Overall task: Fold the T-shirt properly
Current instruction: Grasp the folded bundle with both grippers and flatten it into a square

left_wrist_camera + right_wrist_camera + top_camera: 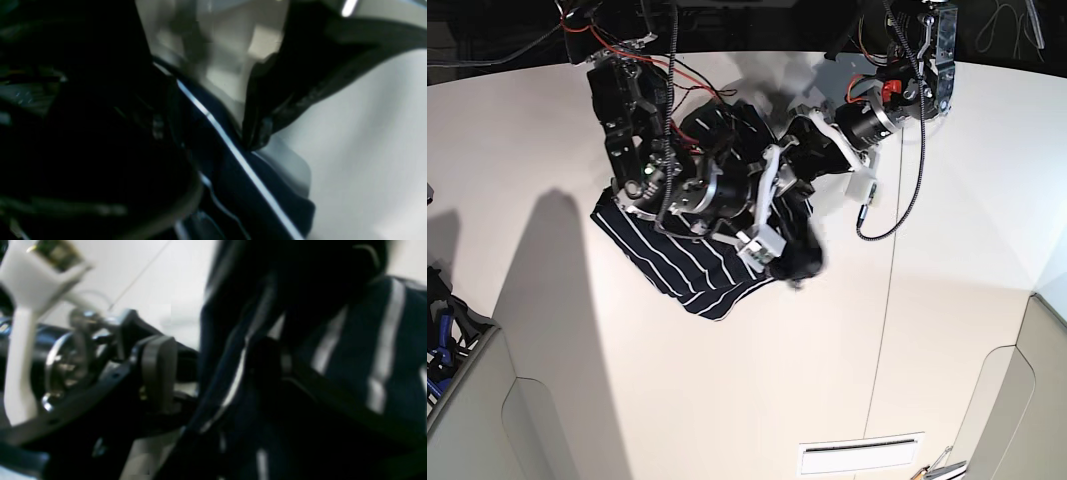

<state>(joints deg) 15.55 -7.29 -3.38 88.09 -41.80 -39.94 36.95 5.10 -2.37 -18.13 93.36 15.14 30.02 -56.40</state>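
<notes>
The T-shirt [682, 265] is dark navy with thin white stripes. It lies partly spread on the white table, with a bunched part lifted and blurred at its right end. My right gripper [789, 258] hangs over that bunch. In the right wrist view its jaws stand apart, with striped cloth [360, 340] across the gap of the gripper [300, 340]. My left gripper [787, 190] is just behind the bunch. The left wrist view shows it [220, 133] open, with a stretched striped fold [240, 186] lying between the fingers [260, 133].
The white table [927, 330] reaches out on every side of the shirt. A black cable [912, 200] loops down from the arm on the right. A bin with blue items [442, 340] sits at the left edge, and a vent grille [862, 455] near the bottom.
</notes>
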